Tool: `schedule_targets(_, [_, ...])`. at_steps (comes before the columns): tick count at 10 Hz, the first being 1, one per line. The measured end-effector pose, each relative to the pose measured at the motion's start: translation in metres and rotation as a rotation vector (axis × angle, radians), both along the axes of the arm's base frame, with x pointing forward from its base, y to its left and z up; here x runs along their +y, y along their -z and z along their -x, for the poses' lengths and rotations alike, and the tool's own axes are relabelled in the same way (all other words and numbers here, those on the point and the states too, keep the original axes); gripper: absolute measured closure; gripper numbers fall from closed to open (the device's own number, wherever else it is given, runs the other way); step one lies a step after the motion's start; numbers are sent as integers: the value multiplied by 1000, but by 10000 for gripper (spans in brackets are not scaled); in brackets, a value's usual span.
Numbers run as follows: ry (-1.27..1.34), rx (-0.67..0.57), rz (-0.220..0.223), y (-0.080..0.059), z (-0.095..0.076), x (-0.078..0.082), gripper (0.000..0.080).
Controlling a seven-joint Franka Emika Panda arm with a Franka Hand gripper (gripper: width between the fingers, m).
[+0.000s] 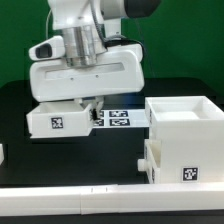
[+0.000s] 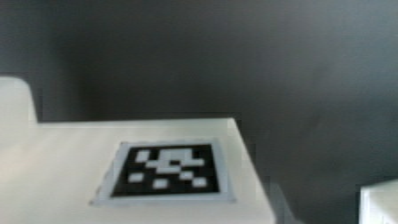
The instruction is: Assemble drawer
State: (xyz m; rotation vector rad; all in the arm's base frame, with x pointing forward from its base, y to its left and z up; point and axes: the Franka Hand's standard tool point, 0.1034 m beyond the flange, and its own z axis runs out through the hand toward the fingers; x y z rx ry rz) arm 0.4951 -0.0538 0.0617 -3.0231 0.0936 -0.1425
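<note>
My gripper (image 1: 88, 104) hangs under the big white hand at the exterior view's left and is closed on a small white drawer tray (image 1: 58, 118), held just above the black table with a tag on its front face. The fingertips are mostly hidden by the hand and the tray. In the wrist view the tray's tagged white face (image 2: 169, 170) fills the lower part, very close; no fingers show there. The large white open-topped housing (image 1: 186, 128) stands at the right with a tag low on its front. A small white part (image 1: 150, 160) sits against its lower left side.
The marker board (image 1: 119, 118) lies flat on the table between the held tray and the housing. A long white bar (image 1: 70, 200) runs along the front edge. A bit of another white part (image 1: 2, 152) shows at the left edge.
</note>
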Motion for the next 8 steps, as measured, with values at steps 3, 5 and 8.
schedule_targets(3, [-150,-32,3,-6,-17,16,761])
schedule_targets(5, [-144,-27,3,-4,-15,13,761])
schedule_targets(8, [-353,-34,23,-2,-27,7,761])
